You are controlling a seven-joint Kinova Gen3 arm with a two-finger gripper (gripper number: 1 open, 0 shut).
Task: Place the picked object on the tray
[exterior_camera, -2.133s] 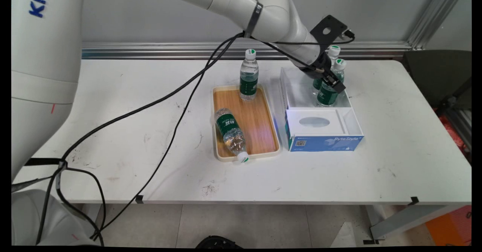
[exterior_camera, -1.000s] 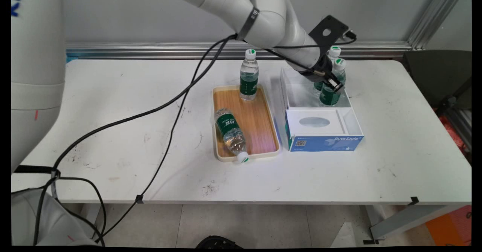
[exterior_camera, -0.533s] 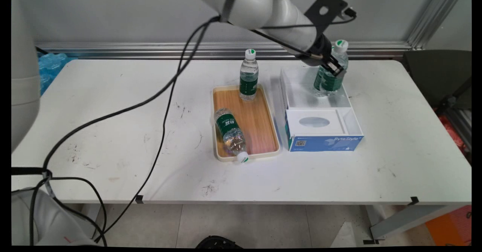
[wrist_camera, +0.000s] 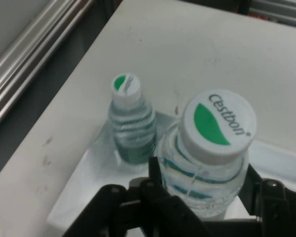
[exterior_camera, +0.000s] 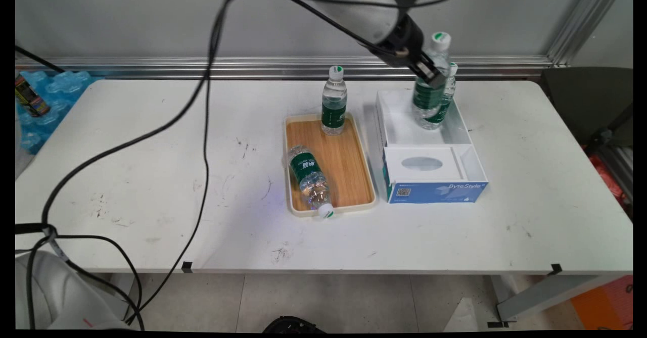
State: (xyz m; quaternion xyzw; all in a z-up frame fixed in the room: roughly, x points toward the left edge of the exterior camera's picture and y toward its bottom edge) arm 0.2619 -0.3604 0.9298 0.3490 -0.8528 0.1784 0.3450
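Observation:
My gripper (exterior_camera: pixel 427 74) is shut on a clear water bottle (exterior_camera: pixel 426 103) with a green label and a white-and-green cap, holding it upright in the air over the back of the white and blue box (exterior_camera: pixel 437 191). In the hand view the held bottle (wrist_camera: pixel 218 126) fills the space between the fingers (wrist_camera: pixel 157 174) of the gripper (wrist_camera: pixel 202 177). A second like bottle (wrist_camera: pixel 131 126) stands in the box's far corner, just behind the held one; the main view shows this second bottle (exterior_camera: pixel 451 78) partly hidden.
Left of the box a wooden tray (exterior_camera: pixel 351 161) carries one standing bottle (exterior_camera: pixel 334 103) and one lying bottle (exterior_camera: pixel 308 173). Black cables (exterior_camera: pixel 204 126) hang across the table's left half. A blue pack of bottles (exterior_camera: pixel 55 88) lies beyond the left edge.
The gripper has lifted one bottle up out of the box and a little to the left. The other bottle stays standing in the box.

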